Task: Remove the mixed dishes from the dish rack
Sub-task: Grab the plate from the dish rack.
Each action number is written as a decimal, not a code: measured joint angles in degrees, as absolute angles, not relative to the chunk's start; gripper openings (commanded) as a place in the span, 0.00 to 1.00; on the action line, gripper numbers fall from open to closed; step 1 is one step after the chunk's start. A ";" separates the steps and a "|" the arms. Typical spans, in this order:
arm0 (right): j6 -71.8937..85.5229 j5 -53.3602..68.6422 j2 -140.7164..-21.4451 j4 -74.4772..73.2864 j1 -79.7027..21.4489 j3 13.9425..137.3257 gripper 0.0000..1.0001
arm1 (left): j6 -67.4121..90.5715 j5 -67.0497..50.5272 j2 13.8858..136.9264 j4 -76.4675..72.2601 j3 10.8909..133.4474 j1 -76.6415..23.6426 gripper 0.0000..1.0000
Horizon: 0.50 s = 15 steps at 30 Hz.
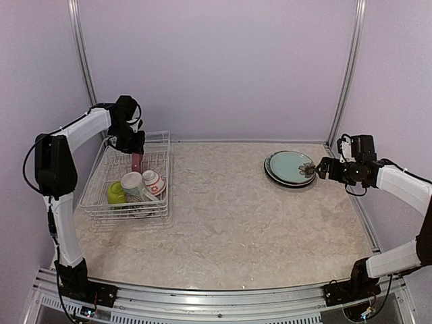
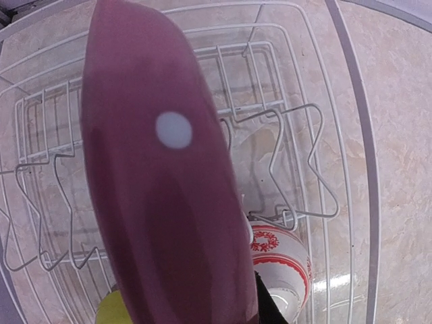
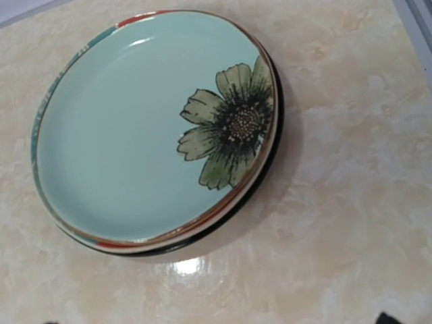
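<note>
My left gripper [image 1: 129,143] is over the back of the white wire dish rack [image 1: 91,201], shut on the rim of a pink polka-dot plate [image 1: 137,162] held upright, edge-on. The plate [image 2: 169,175] fills the left wrist view; one dark finger [image 2: 271,307] shows beside it. In the rack lie a cream printed mug [image 1: 131,183], a lime-green bowl [image 1: 116,194] and a small white-and-red bowl [image 1: 153,181], which also shows in the left wrist view [image 2: 283,260]. My right gripper [image 1: 318,169] is open, just right of a teal flower plate [image 3: 148,128] stacked on a black plate [image 3: 226,217].
The plate stack [image 1: 289,167] lies on the marble table at the back right, near the right frame post [image 1: 341,101]. The rack's upright plate slots [image 2: 297,169] stand bare below the held plate. The back wall is close behind the rack.
</note>
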State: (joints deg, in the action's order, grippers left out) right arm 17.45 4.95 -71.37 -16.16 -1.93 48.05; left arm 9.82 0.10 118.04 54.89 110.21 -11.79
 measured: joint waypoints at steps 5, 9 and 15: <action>17.45 5.10 -71.40 -16.27 -1.93 48.07 1.00 | 10.44 -6.35 117.36 55.22 110.21 -8.60 0.00; 17.47 5.23 -71.61 -16.40 -1.96 48.23 1.00 | 11.51 -12.16 116.64 55.64 110.15 -5.63 0.00; 17.58 5.37 -71.79 -16.45 -1.96 48.25 1.00 | 12.47 -18.09 114.08 55.51 108.64 -2.85 0.00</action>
